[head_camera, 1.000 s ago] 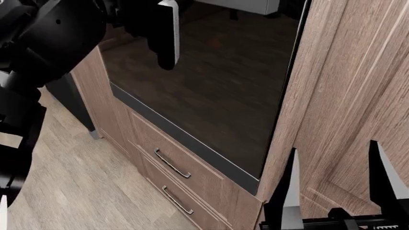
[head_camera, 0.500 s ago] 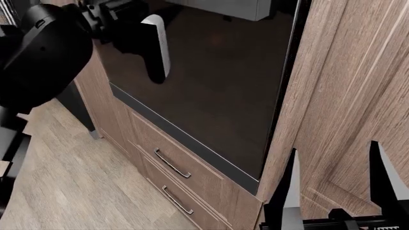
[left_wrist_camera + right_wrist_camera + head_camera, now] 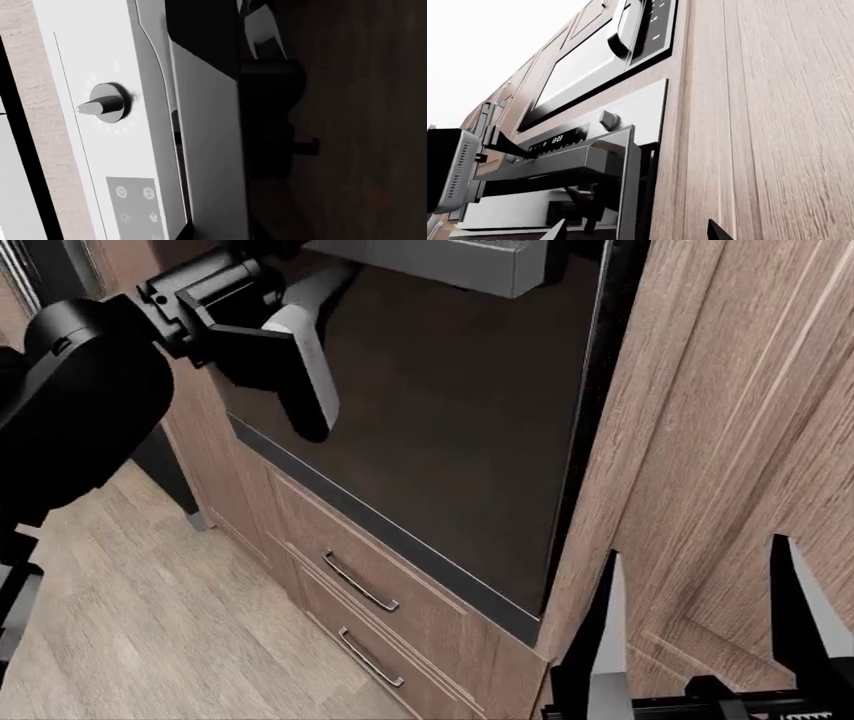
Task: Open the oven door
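Your oven door point(image 3: 454, 430) is a large, dark, glossy glass panel in a dark grey frame, set between wood-grain cabinet panels point(image 3: 721, 440) above two drawers point(image 3: 360, 610). In the right wrist view the door's top edge stands tilted away from the oven front, so it is partly ajar, with its grey bar handle point(image 3: 560, 165) running along that edge.

Both wrist views show you the pale control panel point(image 3: 100, 150) with its knob point(image 3: 103, 106), just beside the handle.

Your left gripper point(image 3: 300, 370) sits at the door's upper left; it is clenched on the handle. Your right gripper point(image 3: 694, 620) stands spread and empty by the cabinet.
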